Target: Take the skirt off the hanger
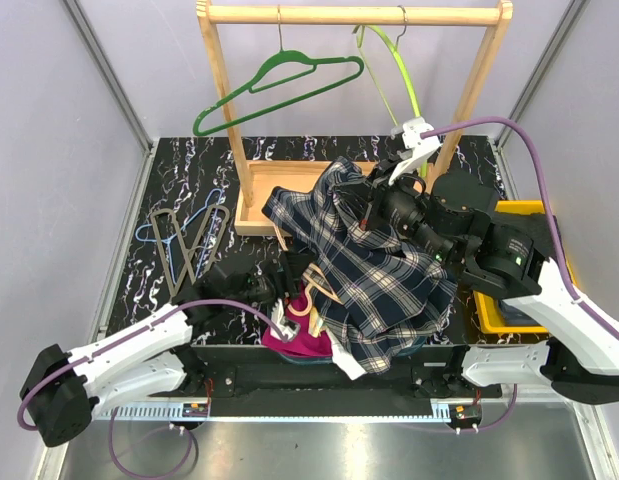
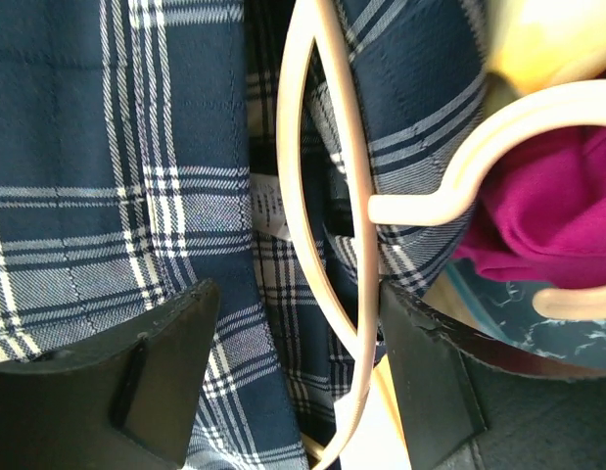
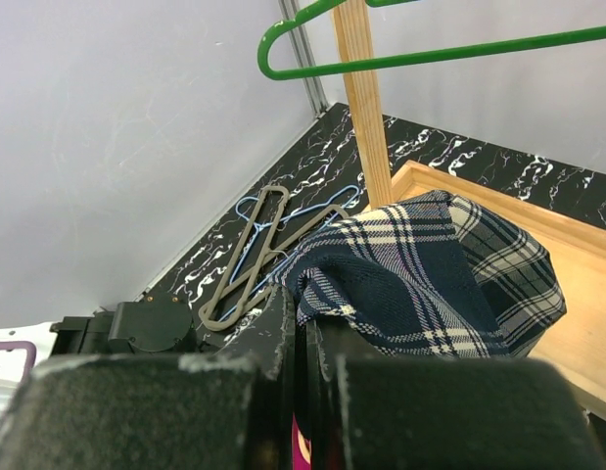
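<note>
The navy and white plaid skirt (image 1: 379,280) hangs in the air over the table's front middle, held up by my right gripper. It hangs on a cream hanger (image 1: 314,295), whose hook and arm show in the left wrist view (image 2: 351,196) against the plaid (image 2: 77,147). My left gripper (image 1: 287,285) is open, its jaws set around the hanger arm (image 2: 298,304), which lies next to the right finger. My right gripper (image 1: 369,205) is shut on a fold of the skirt (image 3: 430,284) and holds it raised; the jaws (image 3: 301,313) are pressed together on the cloth.
A magenta garment (image 1: 299,335) lies under the skirt at the front edge. A wooden rack (image 1: 354,14) stands behind with a dark green hanger (image 1: 279,90) and a light green one (image 1: 399,65). Grey and blue hangers (image 1: 184,240) lie at left. A yellow bin (image 1: 509,310) is at right.
</note>
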